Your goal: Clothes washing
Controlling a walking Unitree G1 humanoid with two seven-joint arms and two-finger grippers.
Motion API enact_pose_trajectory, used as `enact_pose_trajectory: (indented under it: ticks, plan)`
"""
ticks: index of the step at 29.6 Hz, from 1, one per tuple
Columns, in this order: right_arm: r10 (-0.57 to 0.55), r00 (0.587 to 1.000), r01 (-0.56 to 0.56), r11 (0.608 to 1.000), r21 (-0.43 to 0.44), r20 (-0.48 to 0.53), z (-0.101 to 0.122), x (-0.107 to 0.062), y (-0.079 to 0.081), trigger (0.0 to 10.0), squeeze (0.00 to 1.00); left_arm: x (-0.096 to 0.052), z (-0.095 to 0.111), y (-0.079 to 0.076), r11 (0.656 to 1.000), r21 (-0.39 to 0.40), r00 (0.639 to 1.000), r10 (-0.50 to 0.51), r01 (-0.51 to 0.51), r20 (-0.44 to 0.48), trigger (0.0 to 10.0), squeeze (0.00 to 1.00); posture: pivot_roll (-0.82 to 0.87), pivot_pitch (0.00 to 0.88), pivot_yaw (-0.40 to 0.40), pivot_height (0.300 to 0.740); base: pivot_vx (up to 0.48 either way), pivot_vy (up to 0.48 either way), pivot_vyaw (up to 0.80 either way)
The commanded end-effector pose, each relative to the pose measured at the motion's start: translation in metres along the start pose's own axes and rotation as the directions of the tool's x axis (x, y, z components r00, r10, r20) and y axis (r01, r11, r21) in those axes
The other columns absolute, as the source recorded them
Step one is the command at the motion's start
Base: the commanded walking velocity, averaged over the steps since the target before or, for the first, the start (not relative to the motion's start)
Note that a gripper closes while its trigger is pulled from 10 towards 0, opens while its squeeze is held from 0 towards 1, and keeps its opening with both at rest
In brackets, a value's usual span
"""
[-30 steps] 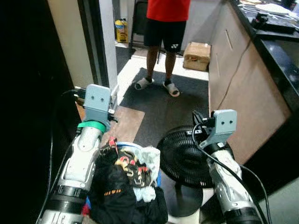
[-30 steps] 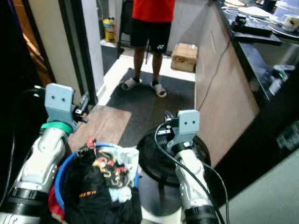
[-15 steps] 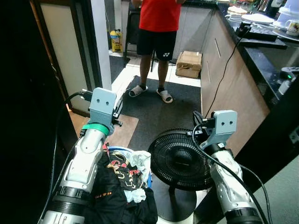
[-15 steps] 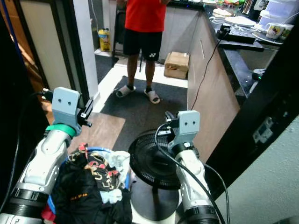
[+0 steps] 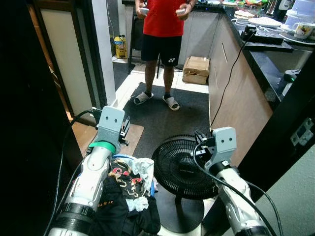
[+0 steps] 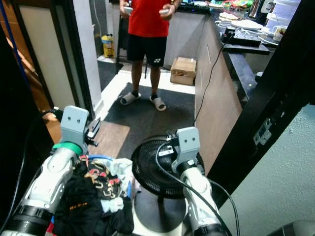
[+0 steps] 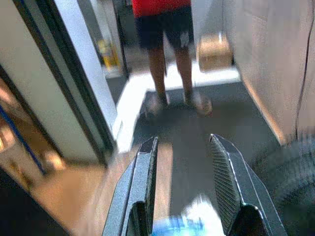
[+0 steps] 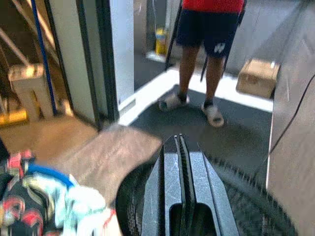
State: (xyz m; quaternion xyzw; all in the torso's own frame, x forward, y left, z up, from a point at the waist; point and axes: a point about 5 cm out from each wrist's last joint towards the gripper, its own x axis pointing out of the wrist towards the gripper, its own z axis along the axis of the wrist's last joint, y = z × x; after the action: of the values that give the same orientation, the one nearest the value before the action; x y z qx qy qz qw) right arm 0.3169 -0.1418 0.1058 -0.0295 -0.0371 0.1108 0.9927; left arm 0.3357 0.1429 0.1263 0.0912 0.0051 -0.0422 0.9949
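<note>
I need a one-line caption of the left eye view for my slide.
Robot lowers its arms by a basket of clothes and a floor fan, facing a person standing on a dark mat.

— What are you seeing on the arms [image 5: 91, 172]?

— You're looking at smooth silver metal catching the light, with matt grey plastic wrist housings. The left gripper [image 7: 184, 189] fingers [image 7: 224, 184] are showing dark ribbed pads.

— And the laundry?

— The clothes [image 5: 125, 194] are lying as soft crumpled cloth, black and pale, in a glossy blue plastic basket [image 6: 129, 187]. The fan [image 5: 184, 167] is showing a black wire grille. The mat [image 5: 165, 118] is looking dark and matt, the counter [image 5: 268, 51] glossy black, and the box [image 5: 196, 70] plain cardboard.
</note>
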Motion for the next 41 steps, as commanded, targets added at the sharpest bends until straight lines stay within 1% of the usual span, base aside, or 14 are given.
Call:
enact_pose_trajectory:
  ticks: [1,3,7,8,9,10,12,13,20,26,27,31,36,41]
  plan:
    - [0.000,0.999,0.000,1.000,-0.007,-0.047,-0.012,-0.004,0.004,10.0,0.00,-0.006,-0.028,-0.002,1.000,0.014,0.993,0.005,-0.004,-0.121,10.0,0.00,0.07,0.000,-0.001,0.740,0.000,0.000,0.00]
    - [0.009,0.996,-0.011,1.000,-0.018,-0.084,-0.022,-0.005,0.008,10.0,0.00,-0.012,-0.052,-0.003,0.999,0.047,0.976,0.008,0.002,-0.220,10.0,0.00,0.07,0.000,-0.001,0.740,0.000,0.000,0.00]
    - [0.025,0.995,-0.027,1.000,-0.015,-0.100,-0.026,-0.006,0.012,10.0,0.00,-0.018,-0.068,-0.004,0.999,0.047,0.957,0.005,0.009,-0.292,10.0,0.00,0.08,0.000,-0.005,0.740,0.000,0.000,0.00]
    - [0.037,0.991,-0.038,0.999,-0.009,-0.132,-0.034,-0.009,0.015,10.0,0.00,-0.028,-0.093,-0.005,0.999,0.032,0.915,-0.006,0.020,-0.403,10.0,0.00,0.09,0.001,-0.009,0.740,0.000,0.000,0.00]
    - [0.037,0.991,-0.038,0.999,-0.009,-0.132,-0.034,-0.009,0.015,10.0,0.00,-0.028,-0.093,-0.005,0.999,0.032,0.915,-0.006,0.020,-0.403,10.0,0.00,0.09,0.001,-0.009,0.740,0.000,0.000,0.00]
    - [0.045,0.987,-0.046,0.999,-0.005,-0.155,-0.040,-0.012,0.017,10.0,0.00,-0.038,-0.111,-0.005,0.999,0.021,0.878,-0.013,0.027,-0.478,10.0,0.00,0.09,0.001,-0.009,0.740,0.000,0.000,0.00]
    - [0.045,0.987,-0.046,0.999,-0.005,-0.155,-0.040,-0.012,0.017,10.0,0.00,-0.038,-0.111,-0.005,0.999,0.021,0.878,-0.013,0.027,-0.478,10.0,0.00,0.09,0.001,-0.009,0.740,0.000,0.000,0.00]
    - [0.046,0.982,-0.047,0.999,-0.005,-0.183,-0.047,-0.015,0.018,10.0,0.00,-0.048,-0.126,-0.005,0.999,0.018,0.840,-0.017,0.032,-0.542,10.0,0.00,0.09,0.004,-0.009,0.740,0.000,0.000,0.00]
    - [-0.001,0.972,-0.006,1.000,-0.028,-0.237,-0.062,-0.025,0.008,10.0,0.00,-0.073,-0.155,-0.001,0.997,0.047,0.776,-0.019,0.062,-0.630,10.0,0.00,0.08,0.033,0.001,0.740,0.000,0.000,0.00]
    - [-0.045,0.972,0.037,0.999,-0.037,-0.230,-0.062,-0.028,-0.002,10.0,0.00,-0.078,-0.161,0.006,0.996,0.082,0.772,0.017,0.045,-0.636,10.0,0.00,0.08,0.063,0.005,0.740,0.000,0.000,0.00]
    - [-0.053,0.973,0.045,0.998,-0.041,-0.223,-0.062,-0.030,-0.005,10.0,0.00,-0.077,-0.160,0.009,0.995,0.093,0.779,0.023,0.045,-0.626,10.0,1.00,0.08,0.081,0.009,0.740,0.000,0.000,0.00]
    - [-0.050,0.975,0.041,0.998,-0.045,-0.219,-0.063,-0.032,-0.003,10.0,0.00,-0.075,-0.158,0.013,0.991,0.117,0.790,0.016,0.070,-0.613,10.0,1.00,0.09,0.123,0.016,0.740,0.000,0.000,0.00]
    - [-0.036,0.974,0.028,0.999,-0.041,-0.224,-0.065,-0.034,0.003,10.0,0.00,-0.092,-0.173,0.016,0.976,0.171,0.732,0.020,0.133,-0.681,10.0,1.00,0.10,0.181,0.022,0.740,0.000,0.000,0.00]
    - [-0.031,0.974,0.023,0.999,-0.040,-0.226,-0.066,-0.034,0.004,10.0,0.00,-0.097,-0.178,0.017,0.976,0.174,0.716,0.027,0.134,-0.698,10.0,1.00,0.10,0.200,0.024,0.740,0.000,0.000,0.00]
